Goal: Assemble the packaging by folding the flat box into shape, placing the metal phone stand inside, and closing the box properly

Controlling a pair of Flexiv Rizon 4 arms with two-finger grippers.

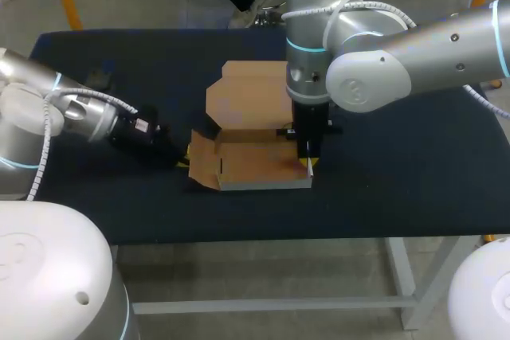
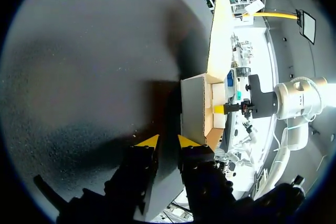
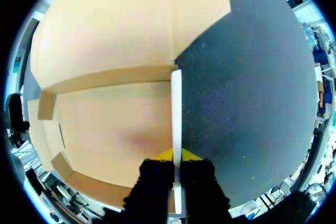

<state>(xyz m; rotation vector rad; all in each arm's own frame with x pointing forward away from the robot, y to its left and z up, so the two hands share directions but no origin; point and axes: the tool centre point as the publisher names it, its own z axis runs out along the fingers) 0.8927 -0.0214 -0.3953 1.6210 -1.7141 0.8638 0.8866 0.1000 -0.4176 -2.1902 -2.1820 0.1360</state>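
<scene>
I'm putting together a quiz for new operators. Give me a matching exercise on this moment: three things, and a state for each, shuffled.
1. left gripper
2. right gripper
3. lid flap of the brown cardboard box

A. open, not folded over the box
B. shut on the box's side wall
C. open, nothing between its fingers

Pairs: 1-C, 2-B, 3-A.

Right fingers (image 3: 163,156) pinch box wall (image 3: 176,108), wrist vertical; left fingers (image 2: 149,141) apart.

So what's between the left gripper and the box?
No visible gap separates left gripper and box; the left wrist view shows it.
</scene>
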